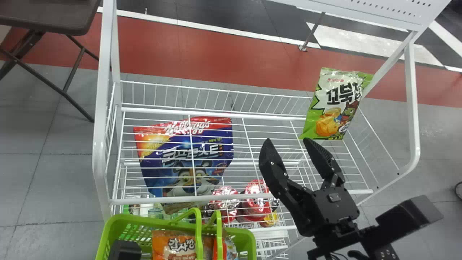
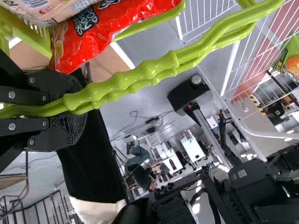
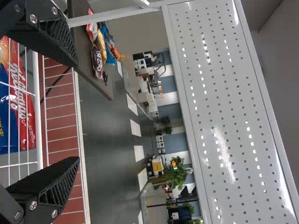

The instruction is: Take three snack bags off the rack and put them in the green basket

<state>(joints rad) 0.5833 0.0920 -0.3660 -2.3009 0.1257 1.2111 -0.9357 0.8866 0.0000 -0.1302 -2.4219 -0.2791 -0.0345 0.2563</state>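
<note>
Floor (image 1: 65,173): grey — red band (image 1: 216,59), white stripe (image 1: 231,31) | Furniture: dark table (image 1: 47,14), white desks (image 2: 192,149) | Greenery: leafy plant (image 3: 175,176)

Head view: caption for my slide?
Open right gripper near the green snack bag on the rack; snacks in green basket.

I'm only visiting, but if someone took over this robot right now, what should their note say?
Left gripper: closed on the green basket's handles.
Right gripper: open and empty, near the green-and-white snack bag at the rack's right end.
Done: an orange bag and a red bag are in the green basket.
Left: by that count, one more bag, probably the green-and-white one.
</note>
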